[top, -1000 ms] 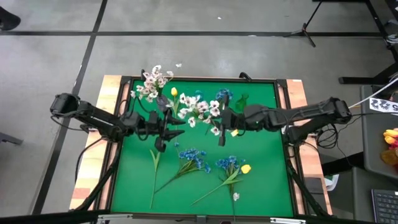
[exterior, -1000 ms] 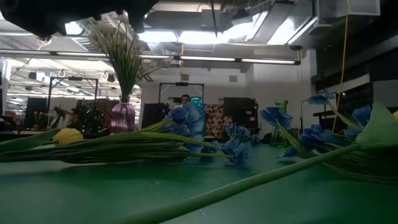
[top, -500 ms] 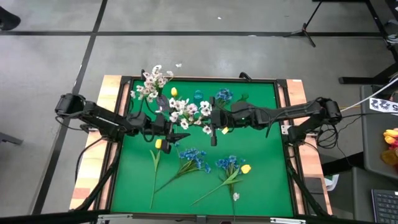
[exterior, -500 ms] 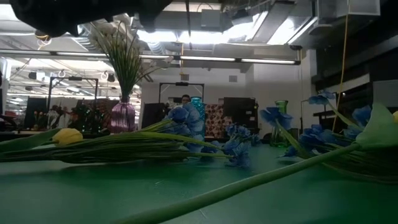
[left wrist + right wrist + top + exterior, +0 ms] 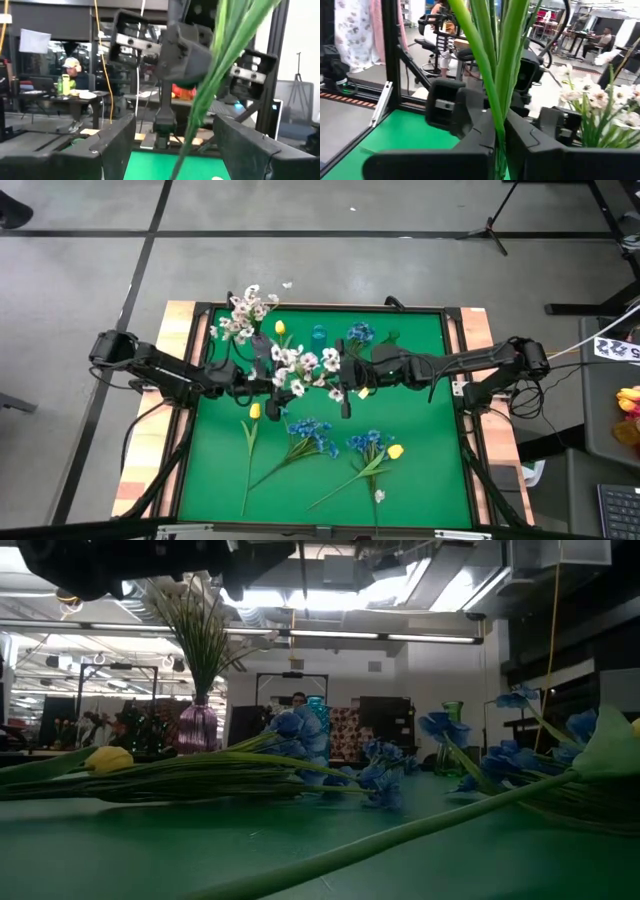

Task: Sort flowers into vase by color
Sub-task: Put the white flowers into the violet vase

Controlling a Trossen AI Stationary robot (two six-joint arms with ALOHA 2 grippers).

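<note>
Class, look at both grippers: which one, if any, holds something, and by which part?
The right gripper is shut on the green stalks of the white spray. The left gripper stands open around them, gripping nothing.

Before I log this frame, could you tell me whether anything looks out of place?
Yes: a small white bit, perhaps a fallen blossom, lies on the floor just beyond the table, near the white flowers.

White spray (image 5: 305, 367) held upright above mid-bench, green stalks clamped in the right end effector (image 5: 496, 145). A second white spray (image 5: 243, 313) stands at the far edge. Yellow bud (image 5: 254, 411), two blue stems (image 5: 312, 433) (image 5: 366, 443) and another yellow bud (image 5: 395, 451) lie flat nearer.
</note>
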